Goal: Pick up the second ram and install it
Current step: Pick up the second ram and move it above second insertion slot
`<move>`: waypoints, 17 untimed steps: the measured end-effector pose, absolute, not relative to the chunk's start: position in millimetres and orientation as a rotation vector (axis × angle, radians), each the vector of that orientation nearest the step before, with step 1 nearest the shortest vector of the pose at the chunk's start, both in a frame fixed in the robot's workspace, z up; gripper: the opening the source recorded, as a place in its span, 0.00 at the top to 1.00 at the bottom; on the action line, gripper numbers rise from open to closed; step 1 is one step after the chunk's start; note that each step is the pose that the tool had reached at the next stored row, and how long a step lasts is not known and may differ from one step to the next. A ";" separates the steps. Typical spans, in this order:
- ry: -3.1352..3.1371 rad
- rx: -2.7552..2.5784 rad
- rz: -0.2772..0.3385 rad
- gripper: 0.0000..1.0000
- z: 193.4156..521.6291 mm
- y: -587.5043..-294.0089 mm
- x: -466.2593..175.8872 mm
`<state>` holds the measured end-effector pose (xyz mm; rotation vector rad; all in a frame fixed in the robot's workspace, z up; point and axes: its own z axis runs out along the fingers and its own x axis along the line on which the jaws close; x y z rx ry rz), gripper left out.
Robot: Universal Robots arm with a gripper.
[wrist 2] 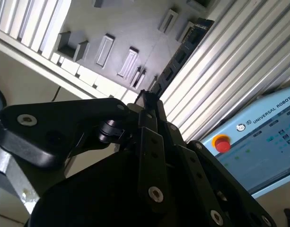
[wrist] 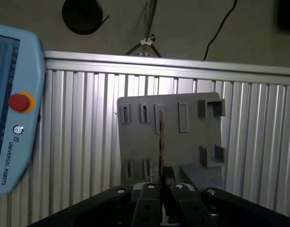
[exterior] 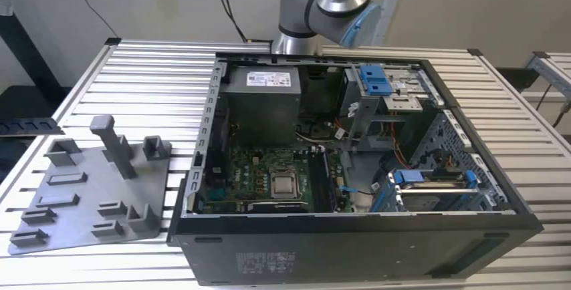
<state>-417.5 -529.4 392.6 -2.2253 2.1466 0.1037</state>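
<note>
While the claw [wrist: 161, 182] is clamping shut on the ram [wrist: 160, 137], pickup is looking done and install is not. The ram is hanging in the air, not sitting in any slot. In the first wrist view it is showing edge-on, a thin line running straight out from the claw. In the second wrist view the ram [wrist 2: 180, 54] is showing as a dark strip with chips, sticking out past the closed jaws.

Past the ram and well apart from it, the grey plate [wrist: 187, 146] is lying flat on the ribbed tabletop [wrist: 88, 142]. A pendant [wrist: 12, 118] is lying near the plate. Judging by both wrist views, the claw is pointing down at the plate from high above, with the ram's long side aiming toward it.

Farther off, in the exterior view, the open case [exterior: 357, 250] is lying on the tabletop with the motherboard [exterior: 267, 170] facing up. I cannot tell whether any ram slot there is filled. The arm [exterior: 330, 3] is rising behind the case and bending out of frame.
</note>
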 end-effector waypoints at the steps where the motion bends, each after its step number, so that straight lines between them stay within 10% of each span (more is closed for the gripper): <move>1: 2.147 -2.225 0.104 0.86 392.7 -529.4 -417.2; 17: 2.147 -2.225 0.104 0.86 392.6 -529.4 -392.0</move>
